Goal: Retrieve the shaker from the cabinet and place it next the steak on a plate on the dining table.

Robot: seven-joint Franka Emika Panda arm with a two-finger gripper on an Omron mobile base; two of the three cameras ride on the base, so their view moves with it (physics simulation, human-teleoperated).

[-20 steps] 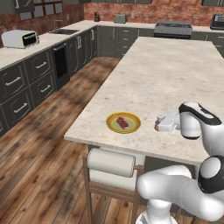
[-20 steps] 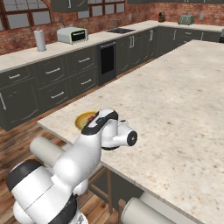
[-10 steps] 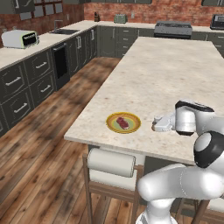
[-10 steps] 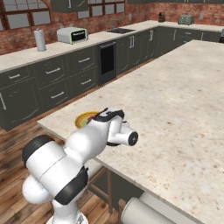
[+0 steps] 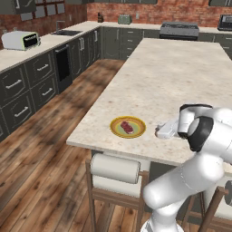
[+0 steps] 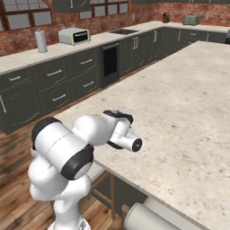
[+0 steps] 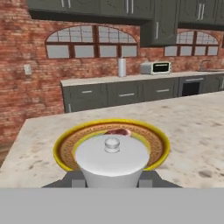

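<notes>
In the hand view my gripper (image 7: pixel 112 180) is shut on the shaker (image 7: pixel 112 158), a pale rounded body with a small knob on top, its base between the dark fingers (image 7: pixel 73 178). Just beyond it lies the plate (image 7: pixel 65 146) with its yellow-orange rim, and the red steak (image 7: pixel 118 131) peeks over the shaker's top. In the left base view the gripper (image 5: pixel 161 132) hovers low over the dining table (image 5: pixel 181 68), a short way right of the plate (image 5: pixel 118 131) and steak (image 5: pixel 128 127). My white arm (image 6: pixel 103 130) covers the plate in the right base view.
Stools with rolled white backs (image 5: pixel 115 167) stand at the table's near edge. Dark wall counters (image 5: pixel 31 68) carry a toaster oven (image 5: pixel 20 40). A paper towel roll (image 7: pixel 122 67) and a microwave (image 7: pixel 155 68) sit on the far counter. A wooden floor (image 5: pixel 68 118) runs between the counters and the table.
The hand with the shaker has slid a little left toward the plate and slightly lower. The arm's elbow has swung round. The plate and steak have not moved.
</notes>
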